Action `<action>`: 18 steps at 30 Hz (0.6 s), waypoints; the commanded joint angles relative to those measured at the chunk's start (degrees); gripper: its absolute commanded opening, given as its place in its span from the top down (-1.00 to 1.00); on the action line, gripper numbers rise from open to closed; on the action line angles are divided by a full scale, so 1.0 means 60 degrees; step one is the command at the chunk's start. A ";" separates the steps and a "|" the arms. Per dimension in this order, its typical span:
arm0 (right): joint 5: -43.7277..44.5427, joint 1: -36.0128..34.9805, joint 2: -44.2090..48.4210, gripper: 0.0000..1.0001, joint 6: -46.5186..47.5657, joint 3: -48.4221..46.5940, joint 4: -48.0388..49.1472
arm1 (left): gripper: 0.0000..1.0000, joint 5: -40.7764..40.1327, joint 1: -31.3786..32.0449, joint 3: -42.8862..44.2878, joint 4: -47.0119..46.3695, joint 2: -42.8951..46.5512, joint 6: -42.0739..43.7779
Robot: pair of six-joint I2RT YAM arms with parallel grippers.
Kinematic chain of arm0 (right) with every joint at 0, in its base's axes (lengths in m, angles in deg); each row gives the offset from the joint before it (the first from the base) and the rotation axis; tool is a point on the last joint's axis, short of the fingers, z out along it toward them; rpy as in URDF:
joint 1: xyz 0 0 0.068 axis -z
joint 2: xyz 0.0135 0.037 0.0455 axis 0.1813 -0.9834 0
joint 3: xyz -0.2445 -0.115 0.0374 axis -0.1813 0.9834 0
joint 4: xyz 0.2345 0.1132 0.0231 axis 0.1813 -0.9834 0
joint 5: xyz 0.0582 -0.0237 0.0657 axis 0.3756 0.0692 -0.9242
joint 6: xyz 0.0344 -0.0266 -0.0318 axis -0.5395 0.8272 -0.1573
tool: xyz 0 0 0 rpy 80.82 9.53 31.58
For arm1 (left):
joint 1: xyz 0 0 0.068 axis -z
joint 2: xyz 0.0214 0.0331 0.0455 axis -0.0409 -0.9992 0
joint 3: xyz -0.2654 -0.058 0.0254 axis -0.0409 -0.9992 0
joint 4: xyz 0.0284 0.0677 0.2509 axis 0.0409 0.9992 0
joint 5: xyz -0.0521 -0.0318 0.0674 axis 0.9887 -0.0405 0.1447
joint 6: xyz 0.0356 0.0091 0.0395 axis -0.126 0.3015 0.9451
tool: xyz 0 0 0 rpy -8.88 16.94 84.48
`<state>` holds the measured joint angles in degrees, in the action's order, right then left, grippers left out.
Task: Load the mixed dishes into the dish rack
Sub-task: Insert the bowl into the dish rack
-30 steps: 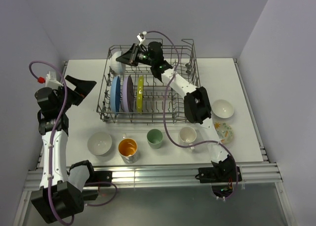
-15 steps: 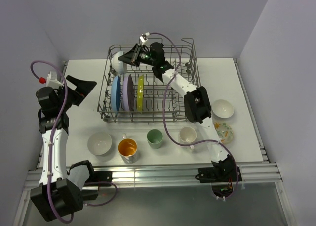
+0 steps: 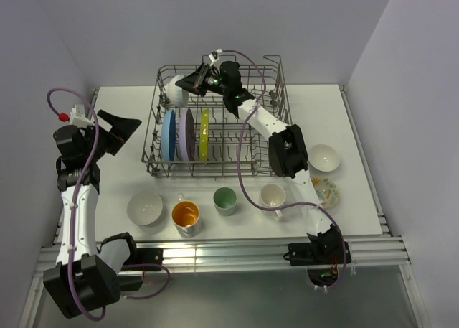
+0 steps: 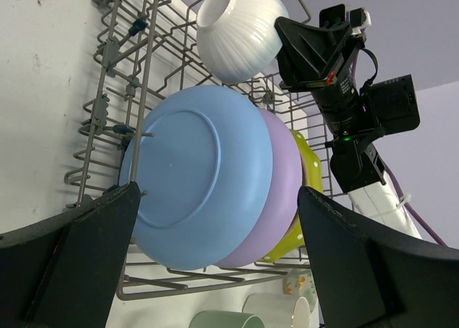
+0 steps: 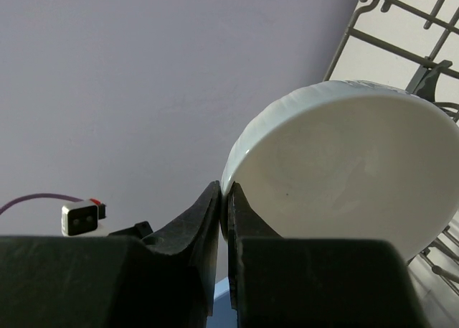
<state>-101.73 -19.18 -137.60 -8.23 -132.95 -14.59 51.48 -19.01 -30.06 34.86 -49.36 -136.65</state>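
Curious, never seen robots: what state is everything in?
Right gripper, shut on ribbed bowl.
Ribbed bowl, held at dish rack's corner.
Left gripper, open.
Blue plate, racked upright.
Lavender plate, racked upright.
Yellow-green plate, racked upright.
Orange-inside cup, upright, unloaded.
Pale green cup, upright, unloaded.
White mug, upright, unloaded.
Left white bowl, upright, unloaded.
Right white bowl, upright, unloaded.
Floral bowl, upright, unloaded.

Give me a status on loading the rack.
Done: blue plate, lavender plate, yellow-green plate stand in the dish rack. In hand: right gripper shut on the rim of a ribbed bowl at the rack's far left corner. Left on the table: left white bowl, orange-inside cup, green cup, white mug, right white bowl, floral bowl. Left gripper open, empty.
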 commanded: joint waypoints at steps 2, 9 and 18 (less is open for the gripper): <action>0.0149 0.0031 -0.0039 1.00 -0.0482 -0.0093 0.0669 | -0.99 0.0047 0.0038 0.0178 -0.0106 -0.0039 0.0271; 0.0457 -0.0013 -0.0156 1.00 -0.0965 -0.0123 0.0258 | -0.99 0.0149 0.0038 0.0617 0.0231 -0.0449 0.0549; 0.0882 -0.0087 -0.0024 1.00 -0.1669 0.0097 -0.0474 | -0.99 0.0296 0.0038 0.0822 0.0114 -0.0815 0.0462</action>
<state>-97.47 -19.29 -138.06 -15.62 -132.93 -18.39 51.92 -19.01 -27.94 36.85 -54.34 -135.10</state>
